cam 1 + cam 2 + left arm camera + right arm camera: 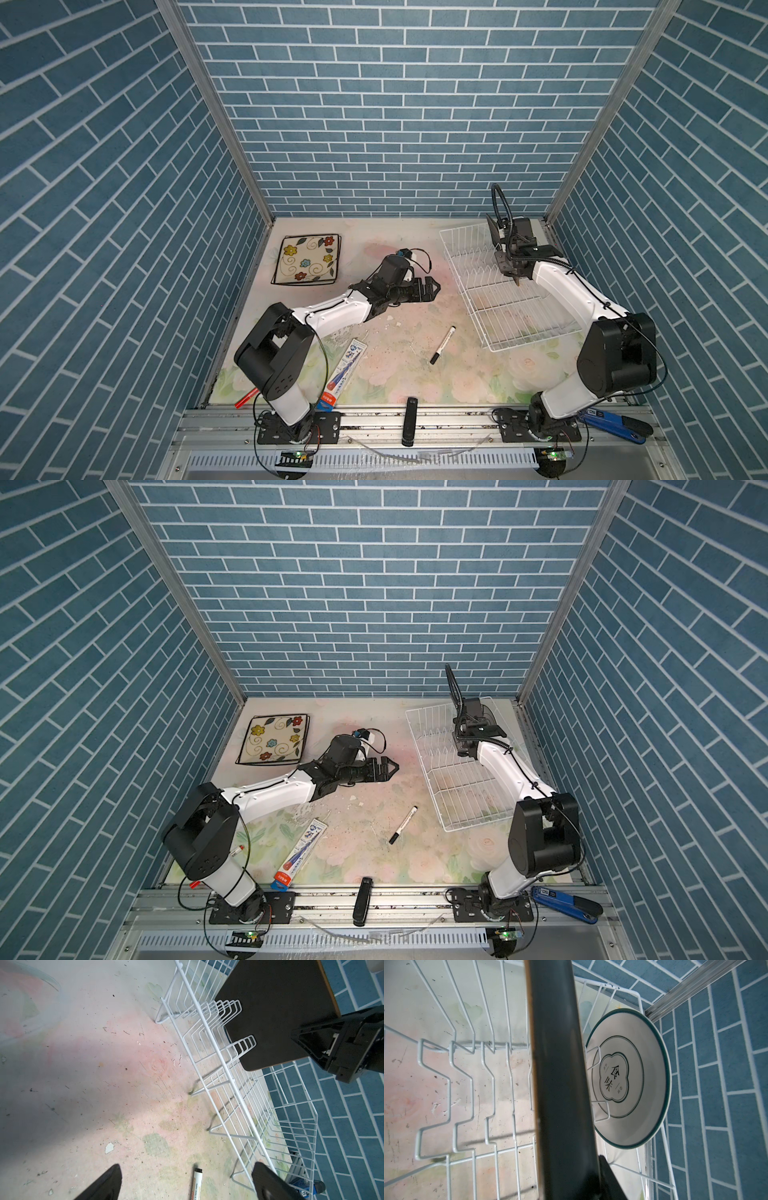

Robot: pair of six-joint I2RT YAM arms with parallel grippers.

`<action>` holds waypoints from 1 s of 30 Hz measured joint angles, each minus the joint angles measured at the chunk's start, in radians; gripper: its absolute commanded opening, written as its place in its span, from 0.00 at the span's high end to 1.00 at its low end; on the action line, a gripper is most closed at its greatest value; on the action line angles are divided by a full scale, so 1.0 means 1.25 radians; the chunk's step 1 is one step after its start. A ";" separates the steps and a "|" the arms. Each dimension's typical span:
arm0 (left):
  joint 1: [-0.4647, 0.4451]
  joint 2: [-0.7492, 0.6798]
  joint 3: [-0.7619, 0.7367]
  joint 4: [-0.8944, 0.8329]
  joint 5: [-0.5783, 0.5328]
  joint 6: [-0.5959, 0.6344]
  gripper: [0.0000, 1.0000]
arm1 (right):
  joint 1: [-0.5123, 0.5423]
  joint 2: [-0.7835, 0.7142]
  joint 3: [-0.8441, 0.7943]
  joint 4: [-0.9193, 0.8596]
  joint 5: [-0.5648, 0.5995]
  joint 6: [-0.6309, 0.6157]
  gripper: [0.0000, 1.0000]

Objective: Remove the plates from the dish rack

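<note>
well, at the far left of the table [374,253], a worn sheet printed with pale flowers, lies a square cream flowered plate [305,259], glossy, with curved edges and a thin black rim, flat and well apart from the rack. toward the front a long printed card package [343,374] lies flat beside the left arm's base. the left gripper [434,287] hovers over the middle of the table, pointing toward the rack, and its black fingers [108,1182] are spread wide with nothing between them. a black-and-white marker [443,345] lies on the sheet between this gripper and the rack, just beside the rack's near side.

on the right stands the dish rack [498,307], a white wire basket with raised sides and rows of bent upright prongs; its front half is bare. a square matte black plate [270,1012] with a brownish edge stands on edge among the far prongs. the right gripper [297,1036] reaches over it at its upper edge: one finger lies against the plate's face, the other is hidden behind the plate, so i cannot tell whether the plate is clamped. behind it, at the rack's far corner, a round white plate [629,1076] with dark rings and a centre emblem leans upright; the black plate blocks the way to it.
</note>
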 measured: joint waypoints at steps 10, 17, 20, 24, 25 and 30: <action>-0.002 0.001 0.003 -0.009 0.001 0.000 0.00 | -0.009 0.000 0.000 0.020 0.026 -0.011 0.85; -0.002 0.002 0.008 -0.008 0.003 0.000 0.00 | -0.008 0.000 0.000 0.021 0.030 -0.011 0.90; -0.002 0.003 0.008 -0.008 0.004 0.000 0.00 | -0.008 0.000 0.000 0.022 0.033 -0.011 0.94; -0.002 0.003 0.008 -0.008 0.004 0.000 0.00 | -0.006 -0.006 -0.014 0.039 0.038 -0.009 1.00; -0.002 0.003 0.008 -0.008 0.004 0.000 0.00 | -0.006 -0.008 -0.018 0.044 0.039 -0.009 1.00; -0.002 0.003 0.008 -0.009 0.003 0.000 0.00 | -0.006 -0.014 -0.027 0.051 0.044 -0.002 1.00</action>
